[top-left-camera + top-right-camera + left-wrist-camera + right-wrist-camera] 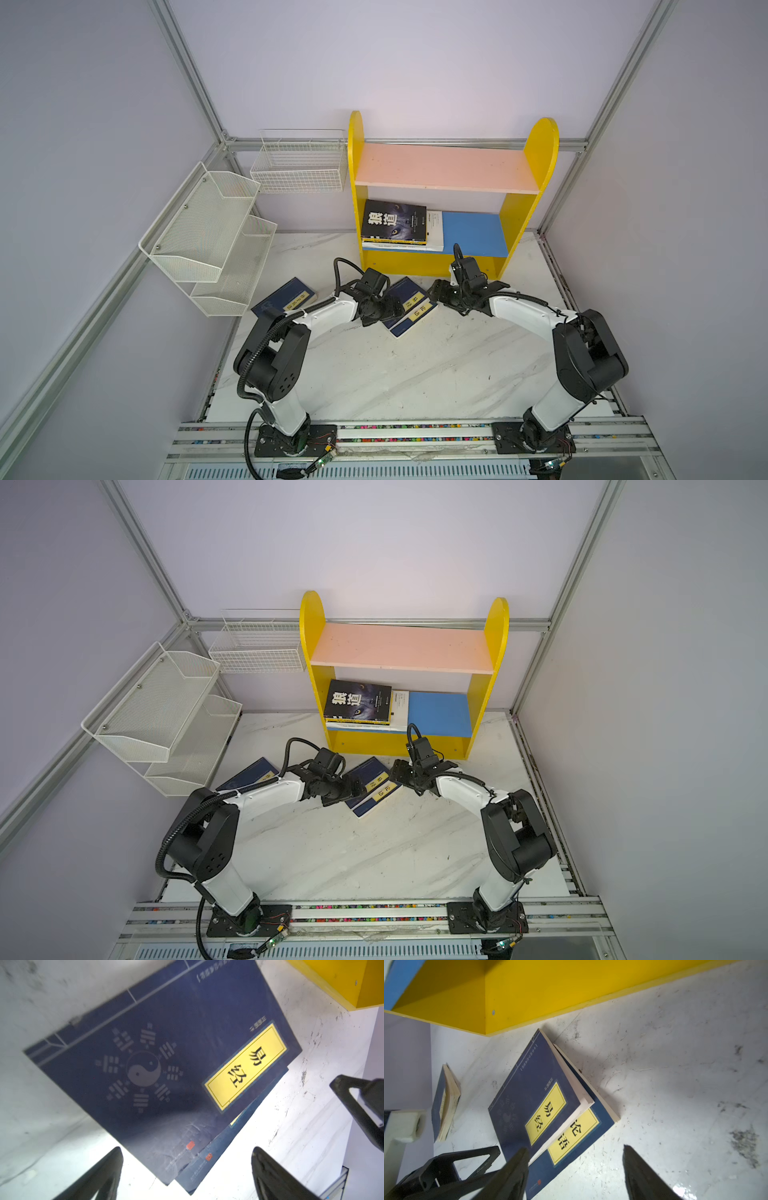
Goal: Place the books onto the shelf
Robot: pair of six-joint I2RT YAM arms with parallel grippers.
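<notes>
Upper navy book (533, 1101) lying offset atop lower navy book (577, 1136) on table (415, 374), between both claws. Left gripper (187, 1149) hovering over stack's near corner, fingers spread wide, gripping nothing. Right gripper (575, 1147) sitting beside stack, fingers apart, empty; contact unclear. Third navy book (286, 297) lying to the left of left gripper. Wolf-cover book (392, 220) resting on white book (434, 224) on shelf (432, 266) beyond right gripper.

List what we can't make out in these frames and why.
- Count and covers of books under the wolf-eyes book on the shelf: hidden by it, both top views.
- Lower navy book: mostly covered by the upper navy book, left wrist view.
- Third navy book: edge-on in right wrist view, label unreadable; in top views too small, left arm overlaps its corner.
</notes>
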